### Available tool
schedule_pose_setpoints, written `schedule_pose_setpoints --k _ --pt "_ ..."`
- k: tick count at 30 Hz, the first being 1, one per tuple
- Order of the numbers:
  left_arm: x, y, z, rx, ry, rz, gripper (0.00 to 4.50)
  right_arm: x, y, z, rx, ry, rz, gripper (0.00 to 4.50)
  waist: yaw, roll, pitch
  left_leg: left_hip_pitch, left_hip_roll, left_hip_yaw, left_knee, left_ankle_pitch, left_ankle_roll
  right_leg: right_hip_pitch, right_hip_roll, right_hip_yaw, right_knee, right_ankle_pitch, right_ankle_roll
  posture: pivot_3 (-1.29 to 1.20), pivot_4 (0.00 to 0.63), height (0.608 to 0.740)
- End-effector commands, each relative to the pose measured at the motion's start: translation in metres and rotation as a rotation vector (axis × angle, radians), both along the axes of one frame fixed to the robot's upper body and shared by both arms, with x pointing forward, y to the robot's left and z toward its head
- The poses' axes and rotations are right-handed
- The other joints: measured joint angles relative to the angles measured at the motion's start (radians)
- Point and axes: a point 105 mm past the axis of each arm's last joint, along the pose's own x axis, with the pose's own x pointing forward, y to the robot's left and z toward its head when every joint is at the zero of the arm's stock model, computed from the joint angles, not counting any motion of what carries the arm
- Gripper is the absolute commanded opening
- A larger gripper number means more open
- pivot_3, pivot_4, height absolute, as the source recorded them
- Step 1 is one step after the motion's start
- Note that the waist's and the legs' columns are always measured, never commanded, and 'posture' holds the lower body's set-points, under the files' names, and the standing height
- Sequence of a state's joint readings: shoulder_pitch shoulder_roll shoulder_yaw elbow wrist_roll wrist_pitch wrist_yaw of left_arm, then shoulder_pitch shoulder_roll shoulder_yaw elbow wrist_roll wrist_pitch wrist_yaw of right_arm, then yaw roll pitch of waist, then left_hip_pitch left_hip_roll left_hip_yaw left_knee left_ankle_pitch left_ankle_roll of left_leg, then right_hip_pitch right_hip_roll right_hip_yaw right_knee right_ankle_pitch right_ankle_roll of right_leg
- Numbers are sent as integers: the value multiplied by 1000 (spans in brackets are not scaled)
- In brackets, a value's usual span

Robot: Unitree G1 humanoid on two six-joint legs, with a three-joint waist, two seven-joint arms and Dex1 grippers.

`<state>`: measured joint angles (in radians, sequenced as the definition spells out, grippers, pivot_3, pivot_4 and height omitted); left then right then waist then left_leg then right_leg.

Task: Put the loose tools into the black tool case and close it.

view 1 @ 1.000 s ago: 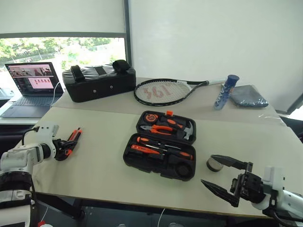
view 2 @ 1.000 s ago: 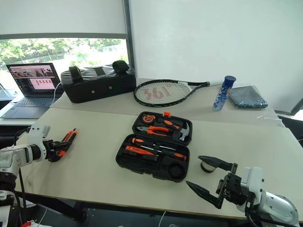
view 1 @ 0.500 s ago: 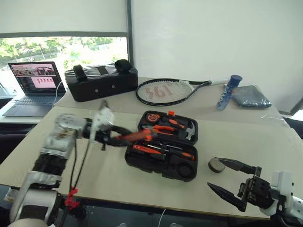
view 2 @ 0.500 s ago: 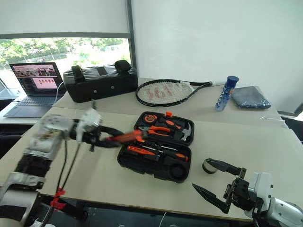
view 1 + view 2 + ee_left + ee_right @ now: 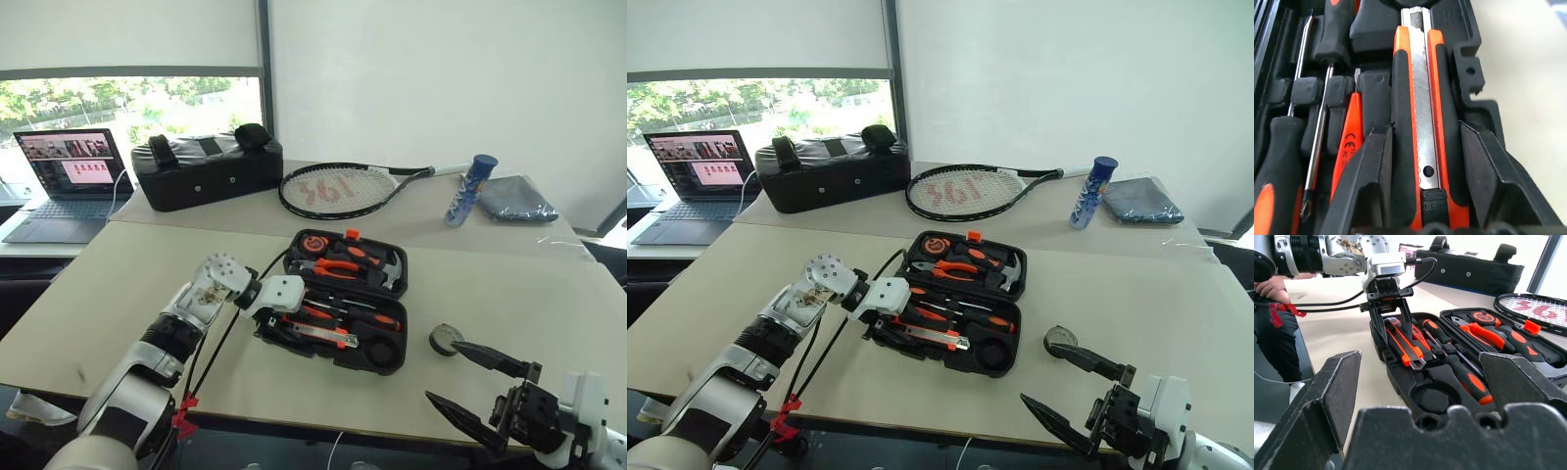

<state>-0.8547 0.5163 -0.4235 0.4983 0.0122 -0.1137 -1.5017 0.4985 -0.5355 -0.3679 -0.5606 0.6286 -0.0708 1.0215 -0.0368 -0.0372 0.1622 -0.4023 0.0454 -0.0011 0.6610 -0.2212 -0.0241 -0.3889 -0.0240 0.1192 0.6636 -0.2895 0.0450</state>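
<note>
Utility knife [image 5: 1422, 122]: bare metal blade strip shining between matt black and glossy orange plastic. Tool case [image 5: 1469, 78]: matt black moulded plastic. Tabletop [image 5: 147, 294] showing smooth, matt, pale.

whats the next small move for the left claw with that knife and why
Probably lower a touch and open. The left claw grips the utility knife along the front slot of the tool case, so releasing should seat it. The tape roll waits on the table near the open right claw.

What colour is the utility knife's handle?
Orange and black, around a silver blade; the utility knife shows best in the left wrist view.
</note>
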Motion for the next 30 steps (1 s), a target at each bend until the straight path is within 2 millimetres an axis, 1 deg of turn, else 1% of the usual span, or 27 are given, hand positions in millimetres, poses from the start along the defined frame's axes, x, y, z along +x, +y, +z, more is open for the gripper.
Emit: schedule_pose_setpoints --k 1,3,9,11,12,14,18,21,23,25,26,27,29,30 --pt "5 3 -5 59 -39 -8 1610 -3 3 8 -12 -54 2 4500 0 0 0 0 0 0 0 0 0 0 0 0 0 0 1 0 150 740" --pt "6 2 -6 63 -43 -13 1610 -2 3 7 -12 -56 3 4500 0 0 0 1 0 0 0 0 1 1 0 0 0 0 1 0 150 740" --pt "4 -3 -7 64 40 -4 1610 1 5 7 -15 -56 12 4500 1 2 -1 2 -1 0 0 1 2 2 0 1 0 -1 2 0 150 740" --pt "7 -9 2 11 20 3 2615 3 5 7 -15 -55 14 4500 2 3 -2 2 -1 0 0 1 2 2 0 1 0 -1 2 0 150 740" --pt "8 -12 8 -19 9 3 2783 4 5 7 -15 -54 14 4500 3 3 -2 2 -1 0 0 1 2 2 0 1 0 -1 2 0 150 740" --pt "10 -14 19 -60 -11 -2 3400 5 5 7 -15 -53 14 4500 4 2 -1 1 -1 0 0 1 2 2 0 1 0 -1 2 0 150 740" --pt "6 -15 45 -149 -6 -45 3400 7 3 5 -16 -48 11 4500 1 2 -1 -3 -1 0 0 1 2 -2 0 1 0 0 0 0 150 740" --pt "5 -16 62 -226 10 -44 3400 9 2 4 -15 -44 10 4500 -1 2 -1 -4 -1 -1 0 1 2 -2 0 0 0 2 -3 0 150 740" --pt "6 -13 65 -245 4 -32 3400 9 3 2 -14 -42 12 4500 -1 2 -1 -4 -1 -1 0 1 2 -2 0 1 0 1 -2 0 150 740" --pt "11 -8 60 -237 -28 -6 3400 10 3 1 -13 -40 15 4500 -3 2 -1 -3 -1 -1 0 1 2 -2 0 1 0 1 -2 0 150 740" --pt "10 -6 56 -227 -34 -14 2883 10 4 1 -13 -39 15 4500 -4 2 -1 -3 -1 -1 0 1 2 -1 0 1 0 1 -2 0 150 740" --pt "8 -4 52 -222 -32 -22 2610 11 4 1 -12 -39 15 4500 -5 2 -1 -3 -1 -1 0 1 2 -1 0 1 0 1 -2 0 150 740" --pt "4 -6 49 -254 -11 -31 1893 11 4 1 -12 -37 16 4500 -6 2 -1 -2 -1 -1 0 1 2 -1 0 1 0 1 -2 0 150 740" --pt "1 -7 47 -255 6 -42 1431 10 4 0 -13 -35 15 4500 -6 2 -1 -3 -1 -1 0 1 2 -1 0 1 0 1 -2 0 150 740"
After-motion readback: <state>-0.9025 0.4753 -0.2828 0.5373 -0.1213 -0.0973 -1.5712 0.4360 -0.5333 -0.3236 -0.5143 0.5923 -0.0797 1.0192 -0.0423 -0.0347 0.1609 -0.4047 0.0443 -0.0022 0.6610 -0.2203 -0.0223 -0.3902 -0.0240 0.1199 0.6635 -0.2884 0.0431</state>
